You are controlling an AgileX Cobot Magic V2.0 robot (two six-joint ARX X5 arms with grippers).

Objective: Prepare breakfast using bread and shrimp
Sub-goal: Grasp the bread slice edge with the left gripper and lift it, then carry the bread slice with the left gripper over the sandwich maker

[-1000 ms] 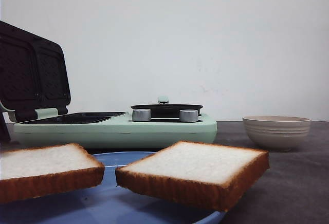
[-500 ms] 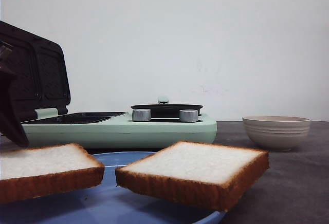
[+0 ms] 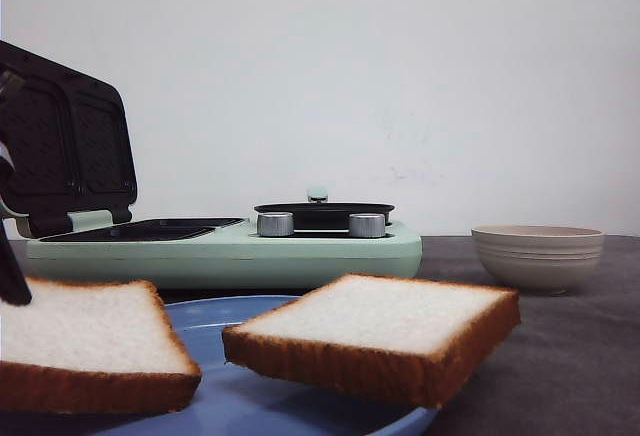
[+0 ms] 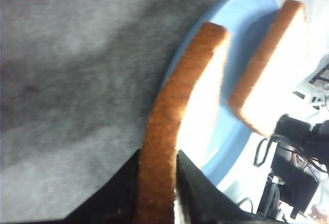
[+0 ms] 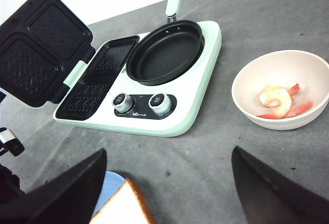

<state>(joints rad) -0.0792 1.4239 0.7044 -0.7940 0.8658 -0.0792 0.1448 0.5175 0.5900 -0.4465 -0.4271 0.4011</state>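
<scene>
Grey counter (image 5: 288,8) carries a mint-green breakfast maker (image 3: 225,248) at 12 o'clock, lid up. Blue plate (image 3: 260,411) at 6 carries two bread slices: the right one (image 3: 375,341) lies flat, the left gripper (image 4: 157,183) is clamped on the left slice's (image 3: 85,351) crust. Beige bowl (image 5: 280,88) at 3 has shrimp (image 5: 277,100) inside. Right gripper (image 5: 169,183) is spread wide, holding nothing.
</scene>
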